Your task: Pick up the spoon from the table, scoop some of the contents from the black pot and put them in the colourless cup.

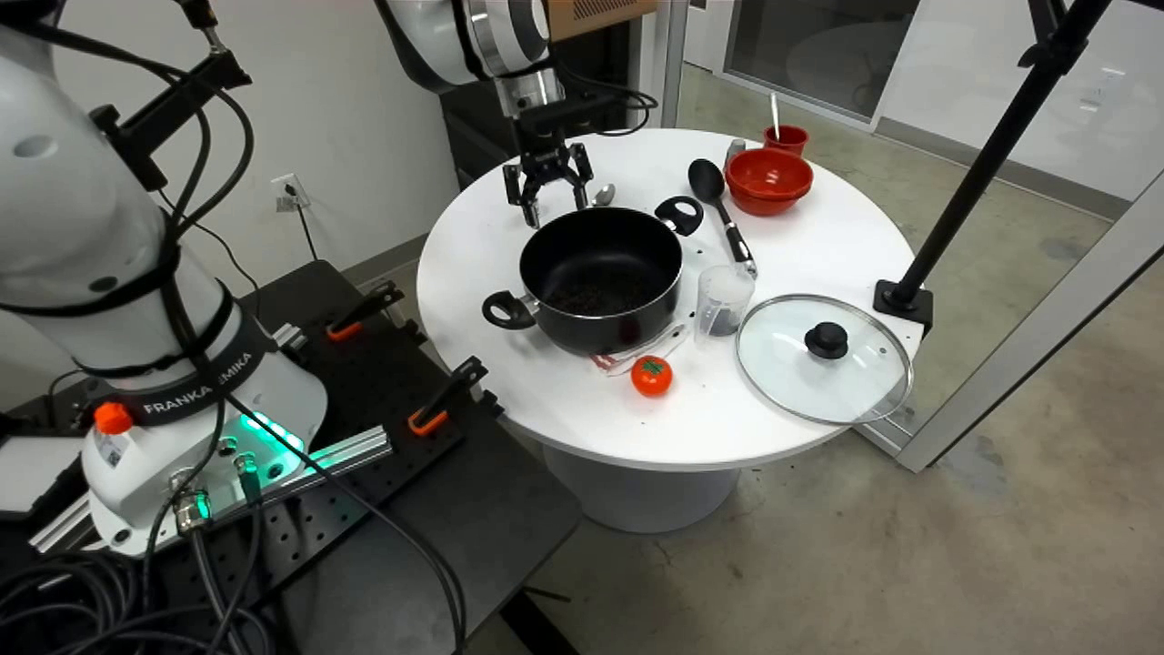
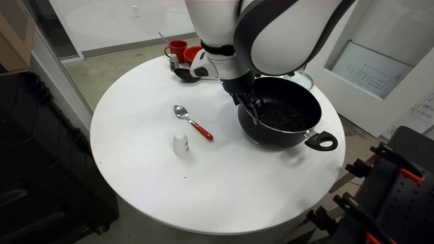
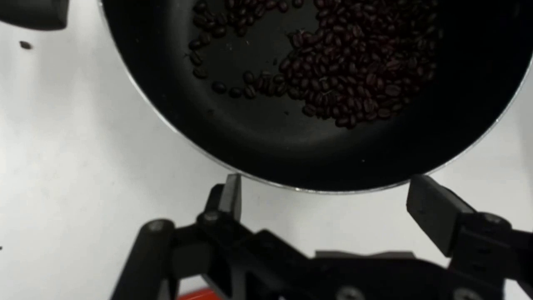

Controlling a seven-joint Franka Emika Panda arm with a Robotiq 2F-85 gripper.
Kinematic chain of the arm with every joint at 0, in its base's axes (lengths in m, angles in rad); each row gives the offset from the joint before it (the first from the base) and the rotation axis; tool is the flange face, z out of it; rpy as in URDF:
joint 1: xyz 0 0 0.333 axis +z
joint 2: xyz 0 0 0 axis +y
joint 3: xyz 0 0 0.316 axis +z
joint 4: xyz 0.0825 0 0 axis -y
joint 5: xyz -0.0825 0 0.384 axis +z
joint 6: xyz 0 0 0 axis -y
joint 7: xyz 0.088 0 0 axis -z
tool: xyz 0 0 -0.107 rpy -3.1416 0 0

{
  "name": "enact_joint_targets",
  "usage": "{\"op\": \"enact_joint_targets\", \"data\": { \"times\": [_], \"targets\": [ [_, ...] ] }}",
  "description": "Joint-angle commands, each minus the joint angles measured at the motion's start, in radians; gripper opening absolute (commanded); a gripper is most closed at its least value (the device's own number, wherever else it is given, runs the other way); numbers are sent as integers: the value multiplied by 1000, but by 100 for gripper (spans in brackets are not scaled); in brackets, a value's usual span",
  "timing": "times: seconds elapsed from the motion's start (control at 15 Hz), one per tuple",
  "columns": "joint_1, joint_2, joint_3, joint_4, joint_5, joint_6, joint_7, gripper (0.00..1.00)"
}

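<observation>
The black spoon [image 1: 733, 235] lies on the white table [image 1: 564, 420]; its head [image 2: 186, 75] shows in both exterior views, and it is out of the wrist view. The black pot [image 1: 618, 332] stands mid-table with dark beans [image 3: 354, 75] on its bottom. The colourless cup [image 1: 725, 293] stands beside the pot with something dark at its base; it is hidden in an exterior view behind the arm or pot. My gripper [image 3: 327, 183] is open and empty at the pot's rim, pointing down, on the side away from the cup. I cannot tell whether its fingers touch the pot.
A red-handled metal spoon [image 2: 202, 131] and a white shaker [image 2: 180, 144] lie near the gripper. Red bowls [image 1: 768, 177] and a red mug [image 1: 785, 138] stand beyond the black spoon. A tomato [image 1: 651, 375] and glass lid [image 1: 782, 373] lie beyond the pot. A black pole [image 1: 987, 155] is clamped at the edge.
</observation>
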Motion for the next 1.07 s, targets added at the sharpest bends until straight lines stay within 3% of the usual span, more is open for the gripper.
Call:
{"op": "enact_joint_targets", "data": {
  "times": [0.0, 0.6, 0.8, 1.0],
  "targets": [
    [3, -36, 12, 0, 149, -55, 75, 100],
    [35, -55, 31, 44, 426, -45, 382, 100],
    [43, -47, 20, 49, 479, 6, 491, 100],
    [68, -53, -13, 28, 457, 105, 604, 100]
  ]
}}
